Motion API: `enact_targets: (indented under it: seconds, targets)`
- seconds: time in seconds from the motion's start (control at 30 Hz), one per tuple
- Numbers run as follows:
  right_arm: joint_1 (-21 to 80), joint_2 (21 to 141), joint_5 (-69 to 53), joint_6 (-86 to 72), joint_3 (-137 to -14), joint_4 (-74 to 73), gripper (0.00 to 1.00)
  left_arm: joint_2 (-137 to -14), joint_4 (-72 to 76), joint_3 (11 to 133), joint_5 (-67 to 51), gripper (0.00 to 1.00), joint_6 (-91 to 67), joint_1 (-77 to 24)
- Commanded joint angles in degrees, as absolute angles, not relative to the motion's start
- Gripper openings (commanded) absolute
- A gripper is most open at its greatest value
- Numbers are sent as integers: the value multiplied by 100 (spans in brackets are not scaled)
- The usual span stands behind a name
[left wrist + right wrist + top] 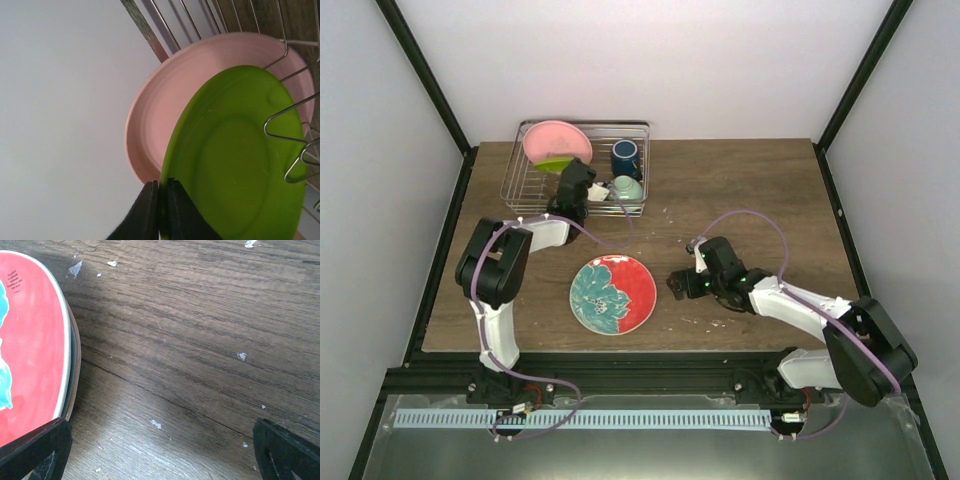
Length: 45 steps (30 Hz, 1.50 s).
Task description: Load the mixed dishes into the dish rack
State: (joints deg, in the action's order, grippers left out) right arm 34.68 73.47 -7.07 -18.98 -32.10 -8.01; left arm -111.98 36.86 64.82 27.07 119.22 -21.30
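Observation:
The silver wire dish rack (647,165) stands at the back left. In it the pink plate (557,141) stands on edge, with the lime-green plate (555,164) just in front of it. The dark blue cup (625,157) and the mint-green bowl (628,187) sit in its right part. My left gripper (567,175) is shut on the lime-green plate's rim (235,165), in front of the pink plate (165,110), among the tines (282,125). The red-and-teal floral plate (613,293) lies flat on the table. My right gripper (678,283) is open and empty just right of it, low over the wood (160,440), with the plate's edge (30,340) by its left finger.
The wooden table (740,190) is bounded by black frame posts and white walls at the back and both sides. Small white flecks dot the wood (241,356). The left arm's cable (600,240) hangs between the rack and the floral plate.

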Motion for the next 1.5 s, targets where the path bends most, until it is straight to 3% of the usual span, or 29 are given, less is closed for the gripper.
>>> enact_targets:
  seconds: [0.0,0.1,0.17,0.23,0.47,0.7,0.77,0.9,1.0,1.07,1.17,1.47]
  targets:
    - [3419,7363,-745,-1841,-3266,-689,100,-11313,4122,6558,2639,18,12632,-2103]
    - [3419,7368,-762,-1852,-3256,-682,100,-11242,4027,6553,2666,70,12482,-2109]
    - [3421,7375,-780,-1854,-3259,-675,100,-11180,3956,6520,2691,90,12394,-2117]
    - [3419,7372,-806,-1867,-3263,-681,100,-11110,3909,6483,2719,99,12344,-2118]
    - [3419,7243,-803,-1892,-3276,-757,100,-10900,3999,6588,3152,100,12162,-2328]
    - [3419,7096,-710,-1958,-3374,-1004,100,-10641,3216,7660,4810,100,9820,-2945]
    - [3419,7022,-726,-1969,-3375,-1047,100,-10515,2234,8079,5309,100,8680,-3094]
    - [3419,6860,-788,-1971,-3423,-1108,100,-10223,-1359,8960,5672,100,5364,-3459]
    - [3419,6786,-780,-1974,-3469,-1166,100,-10073,-4786,10051,4401,100,1784,-3560]
    - [3417,6751,-792,-1975,-3501,-1175,100,-9777,-5520,9954,3406,100,365,-3557]
    - [3423,6725,-962,-1988,-3554,-1164,98,-9180,-5579,9000,2702,100,-715,-3570]
    - [3428,7012,-1635,-2087,-3727,-944,79,-7546,-4377,6290,986,100,-2367,-3546]
